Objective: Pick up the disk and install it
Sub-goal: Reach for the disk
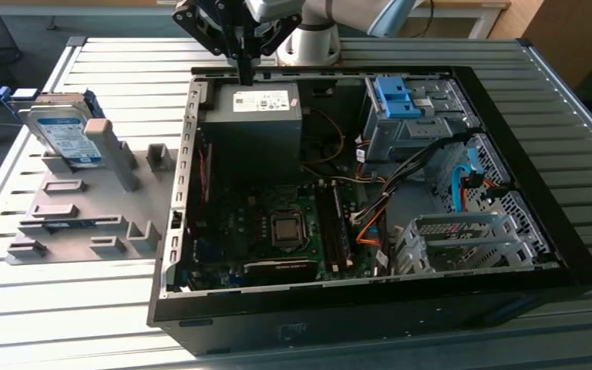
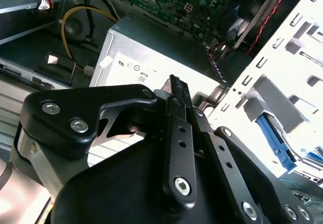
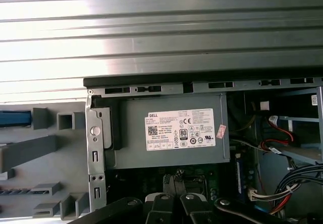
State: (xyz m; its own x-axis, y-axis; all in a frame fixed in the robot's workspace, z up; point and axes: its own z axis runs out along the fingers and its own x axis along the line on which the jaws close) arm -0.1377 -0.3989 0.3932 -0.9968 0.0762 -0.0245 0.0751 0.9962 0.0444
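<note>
The gripper [image 1: 244, 75] hangs over the far edge of the open computer case [image 1: 378, 317], just above the grey metal box with a white sticker [image 1: 255, 127] that sits in the case's far corner; its black fingers are drawn together into one narrow tip and nothing is held between them, which both wrist views bear out, the closed tip [image 2: 176, 85] pointing down at the box [image 2: 131, 52] in the second wrist view, and the fingertips [image 3: 174, 176] lying side by side below the sticker [image 3: 182, 129] in the first wrist view. The disk [image 1: 62, 135] is outside the case, well apart from the gripper, at the exterior view's left; it stands tilted on a grey holder [image 1: 80, 208] on the slatted metal bench [image 1: 121, 69], label facing up, leaning beside an upright grey post [image 1: 105, 150]. Inside the case lie the green motherboard [image 1: 275, 223] and, at the exterior view's right, a blue plastic bracket [image 1: 394, 92] on the metal drive cage [image 1: 409, 131].
</note>
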